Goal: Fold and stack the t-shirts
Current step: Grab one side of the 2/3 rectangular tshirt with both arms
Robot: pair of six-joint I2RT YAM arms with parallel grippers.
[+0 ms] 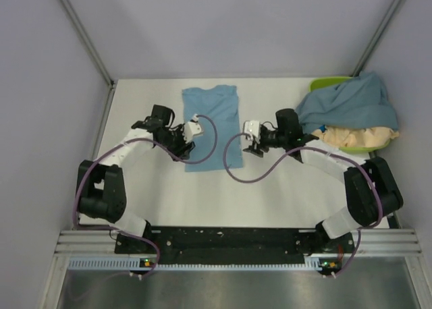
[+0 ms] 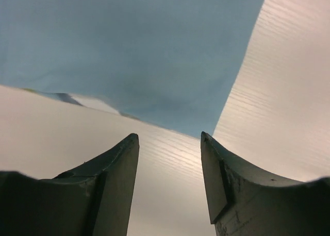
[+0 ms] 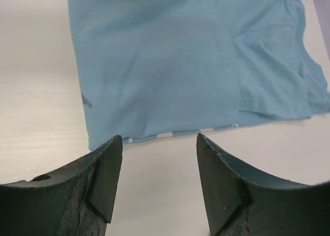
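Observation:
The light sky-blue t-shirt lies on the table, folded lengthwise into a narrow strip, collar at the far end. It fills the top of the left wrist view and the right wrist view, where bits of white lettering peek from under its near edge. My left gripper is open and empty at the shirt's left edge. My right gripper is open and empty just right of its right edge. The slate-blue t-shirt lies heaped over the beige t-shirt at the back right.
The lime-green tray sits under the shirt heap at the far right. Grey walls stand behind and on both sides of the white table. Purple cables loop from both wrists over the table.

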